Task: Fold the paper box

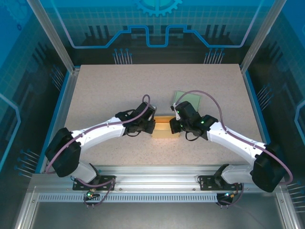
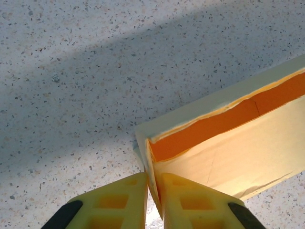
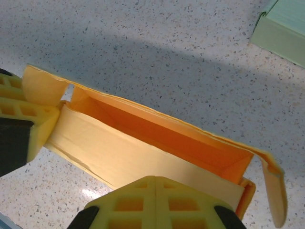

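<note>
Sitting mid-frame in the overhead view, the yellow paper box [image 1: 165,128] looks light, floppy and easily creased, so grip wall edges near corners: your left gripper [image 2: 152,191] pinches its end wall, your right gripper [image 3: 156,200] is clenched at the long wall.

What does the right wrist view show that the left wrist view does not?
Right wrist view: the paper box end to end with a flap loose at each end, a green box beyond it, and the shut right gripper by its near wall. Left wrist view: the left gripper pinching the box's end wall at a corner, close up. Both: the box's orange inside and the speckled table.
</note>
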Controlling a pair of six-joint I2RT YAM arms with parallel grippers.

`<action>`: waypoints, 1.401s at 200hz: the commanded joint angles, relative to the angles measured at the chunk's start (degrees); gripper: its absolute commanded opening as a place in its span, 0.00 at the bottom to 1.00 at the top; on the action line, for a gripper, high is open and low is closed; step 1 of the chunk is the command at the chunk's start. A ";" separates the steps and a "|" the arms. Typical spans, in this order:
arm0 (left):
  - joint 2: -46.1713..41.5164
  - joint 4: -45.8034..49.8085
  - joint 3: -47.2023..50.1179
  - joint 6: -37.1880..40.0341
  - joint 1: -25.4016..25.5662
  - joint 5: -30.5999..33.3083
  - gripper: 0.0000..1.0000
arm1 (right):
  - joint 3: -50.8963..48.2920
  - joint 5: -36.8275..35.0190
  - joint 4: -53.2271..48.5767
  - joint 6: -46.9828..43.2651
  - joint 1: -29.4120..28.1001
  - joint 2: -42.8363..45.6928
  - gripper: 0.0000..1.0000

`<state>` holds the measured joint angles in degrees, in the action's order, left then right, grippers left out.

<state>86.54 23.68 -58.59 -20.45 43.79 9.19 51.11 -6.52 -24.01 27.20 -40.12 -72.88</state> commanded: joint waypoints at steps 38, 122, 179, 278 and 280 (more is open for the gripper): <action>1.71 5.98 1.02 1.22 0.51 -0.59 0.14 | 1.01 -6.76 -6.98 -3.54 0.41 8.31 0.00; 1.88 6.12 0.93 1.25 0.54 -0.49 0.13 | -5.45 0.25 -4.35 -8.03 8.18 11.70 0.25; 1.76 6.11 1.11 1.24 0.52 -0.27 0.11 | -4.20 2.26 -1.22 -9.13 9.67 5.38 0.33; 1.92 6.12 1.11 1.24 0.57 -0.40 0.10 | -1.28 3.07 -0.34 -10.09 9.91 1.32 0.03; 1.93 6.11 1.11 1.19 0.52 -0.40 0.10 | -1.19 3.13 -0.40 -10.11 9.93 1.29 0.02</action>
<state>86.52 23.73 -58.67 -20.47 43.79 9.26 47.77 -5.08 -24.91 17.78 -30.74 -71.29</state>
